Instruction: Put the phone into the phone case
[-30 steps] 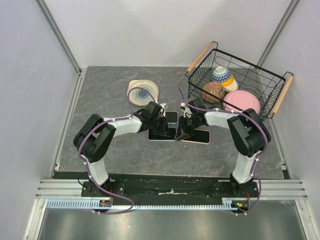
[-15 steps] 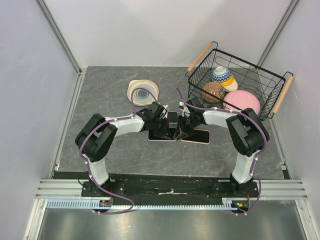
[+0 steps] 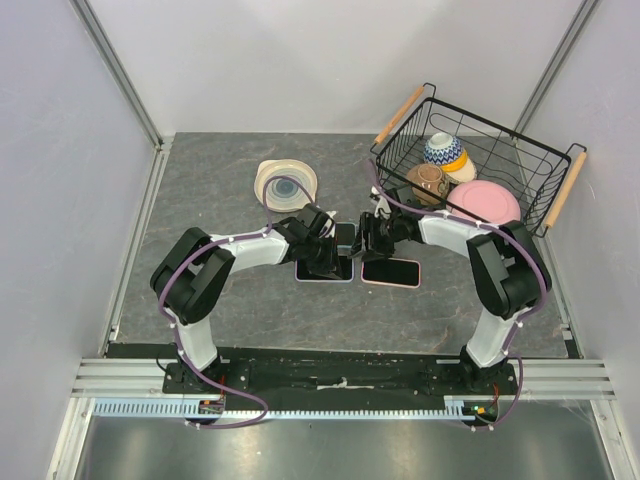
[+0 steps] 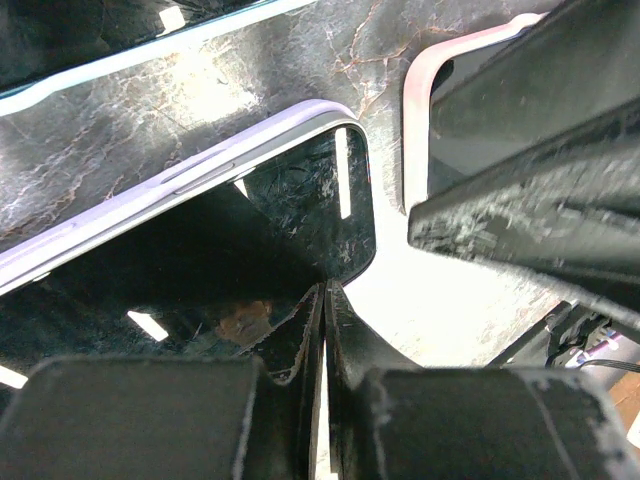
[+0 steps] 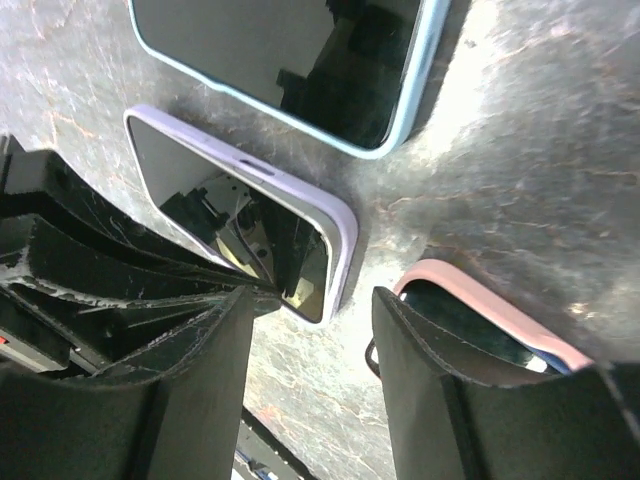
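A phone with a black screen lies in a lilac case [image 3: 310,272] in the middle of the table; it also shows in the left wrist view [image 4: 200,185] and the right wrist view [image 5: 240,215]. My left gripper [image 3: 330,258] is shut, its tips [image 4: 325,292] resting on the screen near the phone's right corner. My right gripper [image 3: 368,238] is open and empty [image 5: 310,350], hovering over bare table between the lilac phone and a pink-cased phone [image 3: 392,272] [image 5: 480,320].
A light-blue-cased phone [image 3: 345,233] [image 5: 290,50] lies just behind the two grippers. A cream plate [image 3: 286,184] sits at the back left. A black wire basket [image 3: 480,125] holding bowls stands at the back right.
My right gripper has pulled back from the pink-cased phone towards the far side, uncovering it. My left gripper has stayed on the lilac-cased phone.
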You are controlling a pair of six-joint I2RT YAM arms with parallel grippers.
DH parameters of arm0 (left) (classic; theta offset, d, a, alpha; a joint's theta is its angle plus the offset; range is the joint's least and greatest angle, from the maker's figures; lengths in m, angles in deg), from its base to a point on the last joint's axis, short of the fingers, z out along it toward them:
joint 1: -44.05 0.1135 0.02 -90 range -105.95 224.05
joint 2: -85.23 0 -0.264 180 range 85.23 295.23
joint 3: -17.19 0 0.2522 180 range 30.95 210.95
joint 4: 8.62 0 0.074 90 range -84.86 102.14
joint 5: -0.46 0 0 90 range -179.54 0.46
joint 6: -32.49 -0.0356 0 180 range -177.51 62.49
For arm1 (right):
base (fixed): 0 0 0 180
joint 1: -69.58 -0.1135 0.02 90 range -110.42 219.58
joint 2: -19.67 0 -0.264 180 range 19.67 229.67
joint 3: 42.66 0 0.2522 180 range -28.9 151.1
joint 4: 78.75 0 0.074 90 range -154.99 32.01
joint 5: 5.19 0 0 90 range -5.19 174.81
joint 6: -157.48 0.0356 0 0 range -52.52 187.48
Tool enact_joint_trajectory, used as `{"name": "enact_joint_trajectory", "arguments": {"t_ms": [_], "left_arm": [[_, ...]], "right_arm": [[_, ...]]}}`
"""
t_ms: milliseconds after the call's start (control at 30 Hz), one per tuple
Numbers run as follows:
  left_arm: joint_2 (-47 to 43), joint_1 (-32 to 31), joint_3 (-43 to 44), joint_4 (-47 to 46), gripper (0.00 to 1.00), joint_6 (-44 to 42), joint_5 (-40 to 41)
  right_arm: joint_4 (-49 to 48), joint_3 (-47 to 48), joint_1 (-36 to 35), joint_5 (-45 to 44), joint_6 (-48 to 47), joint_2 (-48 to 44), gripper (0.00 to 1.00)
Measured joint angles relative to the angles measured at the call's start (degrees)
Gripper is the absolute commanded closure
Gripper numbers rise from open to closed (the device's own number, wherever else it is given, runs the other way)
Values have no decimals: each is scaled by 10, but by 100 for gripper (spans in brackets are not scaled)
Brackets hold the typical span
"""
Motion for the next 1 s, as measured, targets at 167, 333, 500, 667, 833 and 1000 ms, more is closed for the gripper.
{"name": "enact_joint_trajectory", "arguments": {"t_ms": [167, 333, 500, 667, 833, 1000], "left_arm": [[0, 0, 0, 0, 92, 0, 0], [-1, 0, -1, 0, 92, 0, 0], [-2, 0, -2, 0, 92, 0, 0], [-2, 0, -3, 0, 92, 0, 0], [-2, 0, 3, 7, 91, 0, 1], [6, 5, 18, 26, 91, 0, 0]], "right_arm": [[-16, 0, 13, 1, 5, 2, 46], [-25, 7, 12, 12, 9, 28, 51], [-22, 21, 11, 14, 8, 49, 59], [-20, 31, 9, 9, 5, 68, 62], [-3, 47, -2, -10, -3, 74, 62], [10, 55, -8, -27, -7, 74, 64]]}}
